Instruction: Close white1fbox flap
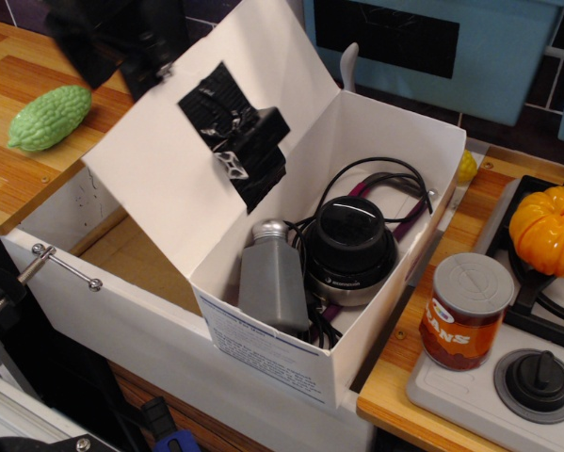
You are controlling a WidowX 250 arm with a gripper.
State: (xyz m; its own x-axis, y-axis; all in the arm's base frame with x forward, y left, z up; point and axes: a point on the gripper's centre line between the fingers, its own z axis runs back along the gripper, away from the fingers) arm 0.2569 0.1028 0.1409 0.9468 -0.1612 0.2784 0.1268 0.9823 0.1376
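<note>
The white box (291, 363) stands open in the counter basin, with a printed label on its near side. It holds a grey bottle (270, 278), a black round device (349, 247) and dark cables. Its large white flap (183, 184) rises steeply at the box's left edge and carries a black taped block (236, 141). My black gripper (121, 47) is at the flap's upper left edge, blurred and partly cut off by the frame's top. I cannot tell how its jaws stand.
A green bumpy vegetable (48, 116) lies on the wooden counter at left. A can (464, 311) stands right of the box. An orange pumpkin (547, 229) and a stove knob (538, 377) are at far right. A metal rod (67, 267) sticks out at the basin's left edge.
</note>
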